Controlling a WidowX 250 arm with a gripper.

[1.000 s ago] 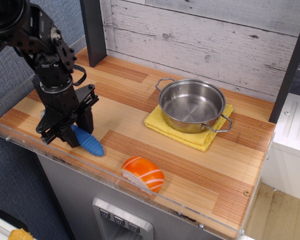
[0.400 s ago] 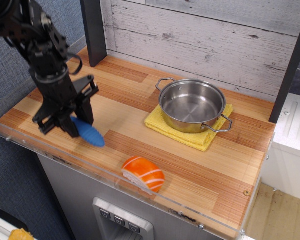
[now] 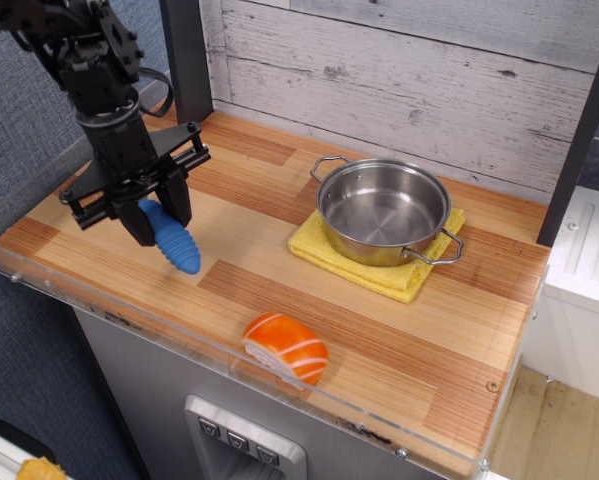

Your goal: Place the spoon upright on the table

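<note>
The spoon (image 3: 172, 240) shows only its thick, ribbed bright-blue handle; its silver bowl is hidden between the black fingers. My gripper (image 3: 154, 217) is shut on the spoon's upper end and holds it lifted above the left part of the striped wooden table (image 3: 279, 270), with the handle hanging down and to the right. The black arm reaches in from the upper left.
A steel pot (image 3: 384, 211) stands on a yellow cloth pad (image 3: 324, 248) at the back middle. An orange-and-white sushi toy (image 3: 286, 347) lies near the front acrylic edge (image 3: 179, 335). A dark post (image 3: 186, 60) rises at the back left before the grey plank wall.
The gripper has risen and shifted back and slightly right, lifting the spoon off the table; the blue handle now hangs steeper than before.
</note>
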